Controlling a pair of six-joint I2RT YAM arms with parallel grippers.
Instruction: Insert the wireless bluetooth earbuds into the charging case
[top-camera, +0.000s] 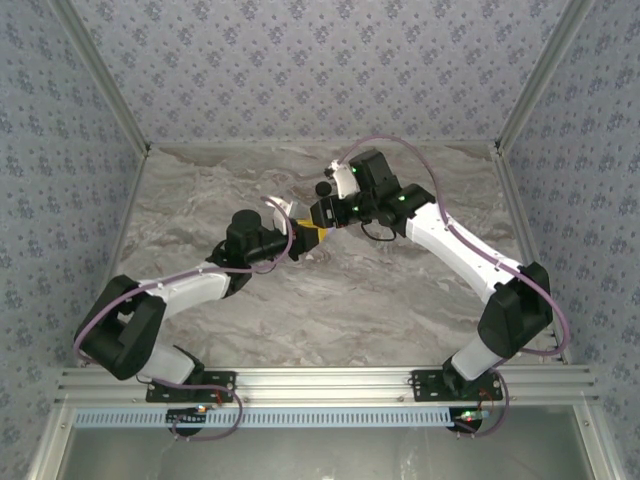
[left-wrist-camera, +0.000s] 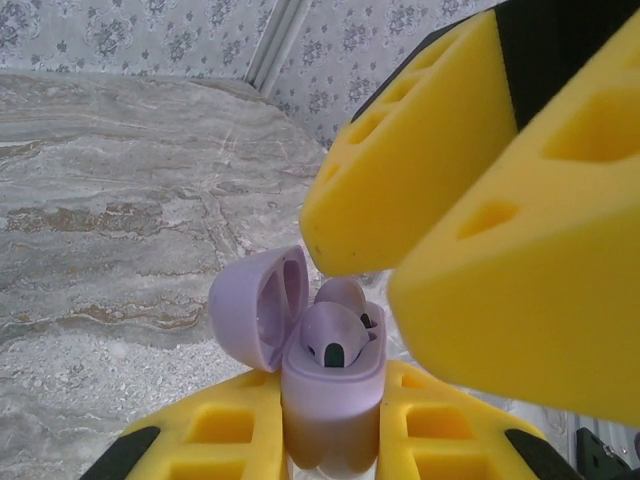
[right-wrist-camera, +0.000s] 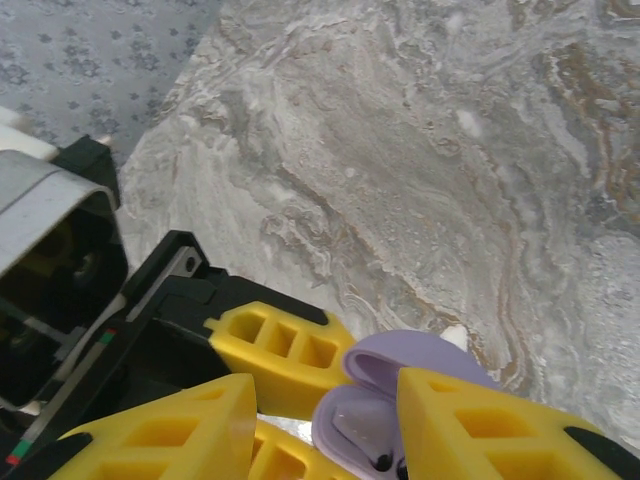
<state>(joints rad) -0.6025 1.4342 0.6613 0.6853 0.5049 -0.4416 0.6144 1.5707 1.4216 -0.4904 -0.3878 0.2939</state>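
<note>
Left hand (left-wrist-camera: 335, 398): clamped on the lower body of the case, one yellow finger (left-wrist-camera: 225, 435) on each side, at the bottom center of its wrist view.
Right hand (right-wrist-camera: 328, 400): fingers apart, tips standing on either side of the open top of the case; in the left wrist view it fills the upper right (left-wrist-camera: 365, 275).
Case (left-wrist-camera: 335, 420): lavender, upright and held above the table (left-wrist-camera: 120, 180). Its lid (left-wrist-camera: 255, 310) is swung open to the left.
Earbuds (left-wrist-camera: 335, 335): two lavender domes with black tips, both sitting in the case, one behind the other.
Top view: the two hands meet at mid-frame, left (top-camera: 298, 238) and right (top-camera: 322, 215).
Black round thing (top-camera: 322, 187): on the table just above the right hand.
</note>
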